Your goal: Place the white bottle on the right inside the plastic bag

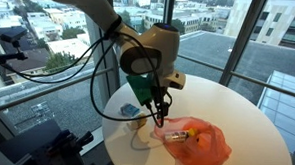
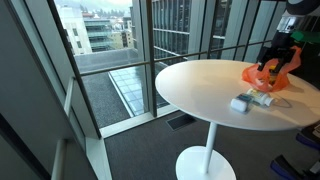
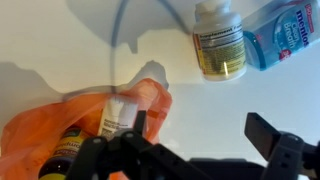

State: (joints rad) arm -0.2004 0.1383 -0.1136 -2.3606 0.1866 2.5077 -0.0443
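Observation:
An orange plastic bag (image 3: 150,105) lies on the round white table (image 1: 236,111); it also shows in both exterior views (image 1: 200,145) (image 2: 262,74). A white bottle (image 3: 118,114) lies inside the bag's mouth, next to a dark bottle with a yellow label (image 3: 66,150). Another white bottle (image 3: 220,45) lies on the table outside the bag, beside a clear bottle with a blue label (image 3: 287,33). My gripper (image 3: 200,130) is open and empty. It hovers well above the table at the bag's edge (image 1: 162,117) (image 2: 277,66), with one finger beside the bag's mouth.
The two loose bottles lie near the table's edge (image 1: 134,113) (image 2: 250,100). Glass window walls with dark frames (image 2: 140,60) surround the table. Black cables (image 1: 68,64) hang from the arm.

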